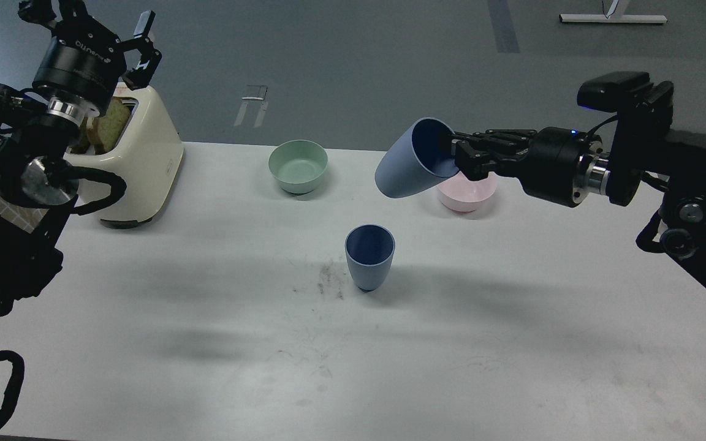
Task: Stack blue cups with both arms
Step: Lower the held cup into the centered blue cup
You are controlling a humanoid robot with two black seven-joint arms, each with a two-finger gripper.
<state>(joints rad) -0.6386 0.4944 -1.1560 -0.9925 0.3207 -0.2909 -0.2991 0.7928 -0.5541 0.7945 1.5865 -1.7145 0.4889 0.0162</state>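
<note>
My right hand (454, 156) was clamped on the rim of a tilted blue cup (405, 162), raised above and behind the upright cup (369, 256). Both looked light, stiff, thin-walled; the rim seemed the best hold. My left hand (135, 46) hung apart and empty.

blue cups (369, 257) light blue, darker inside | bowl (298, 165) green | bowl (466, 195) pink | toaster (138, 165) cream

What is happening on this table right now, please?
The right gripper holds one blue cup by its rim, tilted, in the air in front of the pink bowl. The second blue cup stands upright on the white table, not yet stacked. The left gripper is raised and open by the toaster, holding nothing.
</note>
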